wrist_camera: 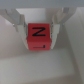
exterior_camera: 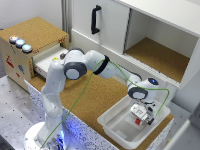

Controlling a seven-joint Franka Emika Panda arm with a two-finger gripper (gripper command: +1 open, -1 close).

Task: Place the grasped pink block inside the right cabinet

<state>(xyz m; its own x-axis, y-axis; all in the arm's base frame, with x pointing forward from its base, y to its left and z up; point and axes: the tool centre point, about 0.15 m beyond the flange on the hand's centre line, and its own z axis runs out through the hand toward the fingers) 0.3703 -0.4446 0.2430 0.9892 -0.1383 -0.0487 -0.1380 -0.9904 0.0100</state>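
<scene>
I see the small reddish-pink cube [wrist_camera: 38, 37] pinched between the jaws, one pale finger [wrist_camera: 19, 25] pressed against each of its side faces. In the wrist view its upper face carries a bold black letter that reads as an N or a Z, and a small dark mark sits on the lower front face. The exterior view gives me none of that: there the cube [exterior_camera: 138, 120] is only a red speck under the gripper [exterior_camera: 141, 119], though that view tells me where it is, low inside the shallow white rectangular plastic tray [exterior_camera: 111, 124]. I cannot tell whether the cube touches the tray floor.

The tray rests on the cork-topped counter [exterior_camera: 95, 97] near its front edge, at the exterior view's right. The white Franka arm [exterior_camera: 75, 67] reaches over from its base at the lower left, a green cable looping along it. Behind the tray, the big white-walled cabinet compartment with the brown cork floor [exterior_camera: 155, 56] stands open, well apart from the cube. Beside it, toward the exterior view's left, is a white cabinet panel with a black handle [exterior_camera: 95, 20]. Farther left sits a cork-topped drawer box [exterior_camera: 35, 42] with round buttons on top, its white drawer pulled out. The counter rests on a perforated metal surface [exterior_camera: 15, 110].
</scene>
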